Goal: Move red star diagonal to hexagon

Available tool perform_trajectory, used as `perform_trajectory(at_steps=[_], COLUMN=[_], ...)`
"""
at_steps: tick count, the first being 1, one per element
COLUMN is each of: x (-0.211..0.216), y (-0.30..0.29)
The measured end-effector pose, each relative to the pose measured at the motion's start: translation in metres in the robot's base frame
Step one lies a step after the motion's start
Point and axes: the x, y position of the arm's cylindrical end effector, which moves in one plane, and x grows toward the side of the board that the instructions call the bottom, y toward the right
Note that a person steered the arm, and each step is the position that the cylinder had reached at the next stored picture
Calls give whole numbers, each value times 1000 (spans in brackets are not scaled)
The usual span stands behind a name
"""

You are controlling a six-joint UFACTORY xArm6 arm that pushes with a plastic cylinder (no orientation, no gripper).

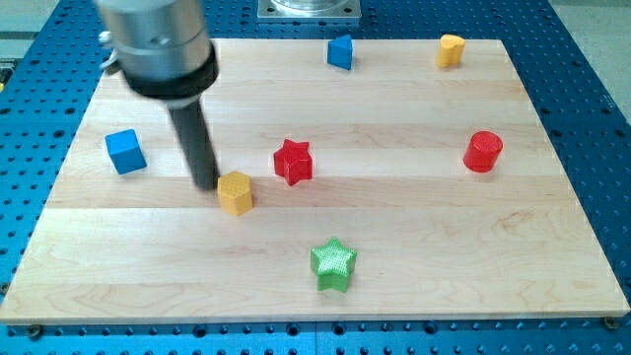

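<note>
The red star (293,161) lies near the middle of the wooden board (414,247). The yellow hexagon (235,192) lies just below and to the left of it, a short gap apart. My tip (205,183) stands at the hexagon's left side, touching or nearly touching it. The rod rises from there to the dark and silver arm end at the view's top left.
A blue cube (125,151) lies at the left. A green star (333,264) lies at the bottom middle. A red cylinder (483,151) lies at the right. A blue block (340,51) and a yellow block (451,49) lie near the top edge.
</note>
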Motion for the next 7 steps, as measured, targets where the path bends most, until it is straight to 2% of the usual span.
perform_trajectory(at_steps=[1, 3, 5, 6, 7], x=[-8, -4, -17, 18, 38], y=[46, 104, 151, 192, 179])
